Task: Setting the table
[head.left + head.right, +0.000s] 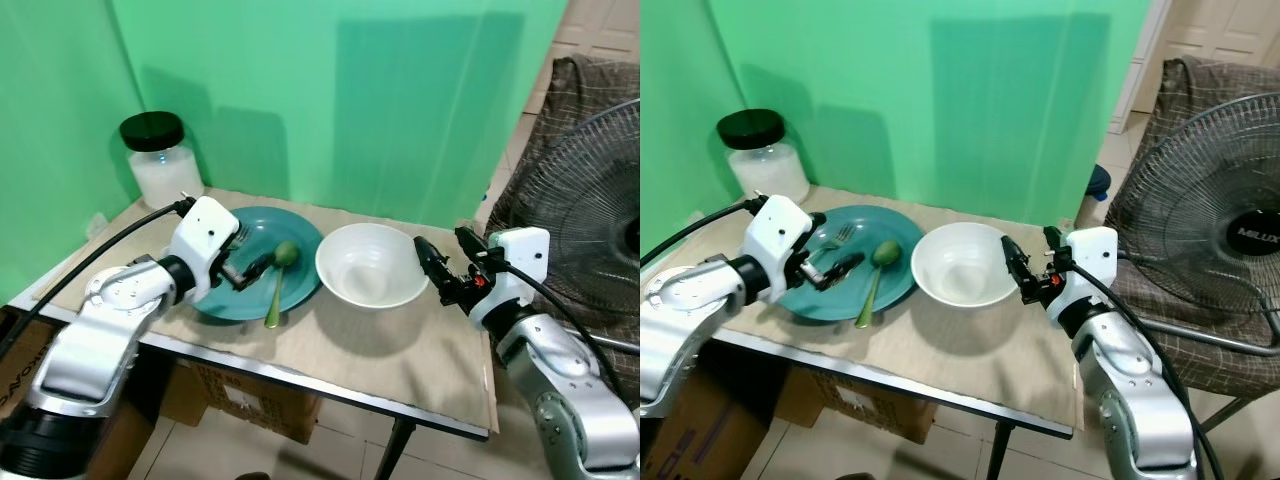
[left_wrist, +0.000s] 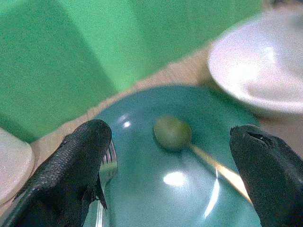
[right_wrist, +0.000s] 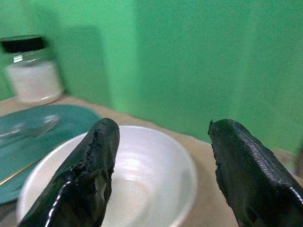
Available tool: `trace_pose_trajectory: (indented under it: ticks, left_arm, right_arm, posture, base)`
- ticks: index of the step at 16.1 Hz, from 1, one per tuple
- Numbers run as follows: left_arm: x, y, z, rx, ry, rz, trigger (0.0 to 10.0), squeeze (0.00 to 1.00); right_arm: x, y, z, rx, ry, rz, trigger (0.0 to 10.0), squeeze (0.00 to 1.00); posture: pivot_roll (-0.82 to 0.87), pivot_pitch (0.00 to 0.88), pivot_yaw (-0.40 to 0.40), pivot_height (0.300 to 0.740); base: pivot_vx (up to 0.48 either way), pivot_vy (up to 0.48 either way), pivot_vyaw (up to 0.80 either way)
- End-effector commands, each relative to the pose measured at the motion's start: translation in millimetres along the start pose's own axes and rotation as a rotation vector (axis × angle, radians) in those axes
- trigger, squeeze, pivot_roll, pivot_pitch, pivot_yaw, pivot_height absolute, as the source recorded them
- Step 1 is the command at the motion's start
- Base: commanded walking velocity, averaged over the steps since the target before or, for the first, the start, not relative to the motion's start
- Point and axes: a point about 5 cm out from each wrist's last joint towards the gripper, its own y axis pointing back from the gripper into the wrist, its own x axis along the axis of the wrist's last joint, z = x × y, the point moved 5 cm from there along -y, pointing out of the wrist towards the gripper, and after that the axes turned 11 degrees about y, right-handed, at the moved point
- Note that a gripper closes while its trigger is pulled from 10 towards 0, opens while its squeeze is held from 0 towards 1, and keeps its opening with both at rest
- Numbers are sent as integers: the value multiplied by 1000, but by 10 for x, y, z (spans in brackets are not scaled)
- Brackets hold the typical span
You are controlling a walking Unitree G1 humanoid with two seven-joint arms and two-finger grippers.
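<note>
On teal plate [image 1: 300, 285], spoon [image 1: 277, 283], fork [image 1: 838, 237]

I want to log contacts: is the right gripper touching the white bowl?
Apart. The right eye view shows the open right gripper beside the white bowl, with a gap.

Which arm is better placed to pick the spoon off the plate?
Left. Its end effector hovers open over the plate, near the spoon; the right end effector sits beyond the bowl.
</note>
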Motion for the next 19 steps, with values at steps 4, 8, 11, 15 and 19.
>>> trace_pose_trajectory:
  ticks: [4, 8, 11, 15, 19]
  left_arm:
    - [-200, 224, 158, -198, -175, -132, 10000, 0]
    - [-247, 420, 127, -252, -280, -197, 10000, 0]
    - [-285, 553, 226, -340, -388, -236, 10000, 0]
    - [-363, 701, 232, -398, -377, -320, 10000, 16]
    - [-584, 694, 193, -384, -442, -399, 10000, 0]
  right_arm:
    - [57, 90, -159, 236, 113, -6, 10000, 0]
    - [8, 136, -232, 322, 139, -24, 10000, 0]
    - [3, 153, -280, 371, 146, -25, 10000, 0]
    - [-53, 219, -378, 456, 180, -53, 10000, 0]
    - [-58, 250, -417, 495, 194, -61, 10000, 0]
  posture:
    - [74, 0, -11, 740]
    - [84, 0, -23, 740]
    - [96, 0, -37, 740]
    - [100, 0, -35, 740]
    - [92, 0, -27, 740]
  base:
    - [0, 0, 0]
    - [0, 0, 0]
    - [0, 0, 0]
    - [0, 0, 0]
    - [0, 0, 0]
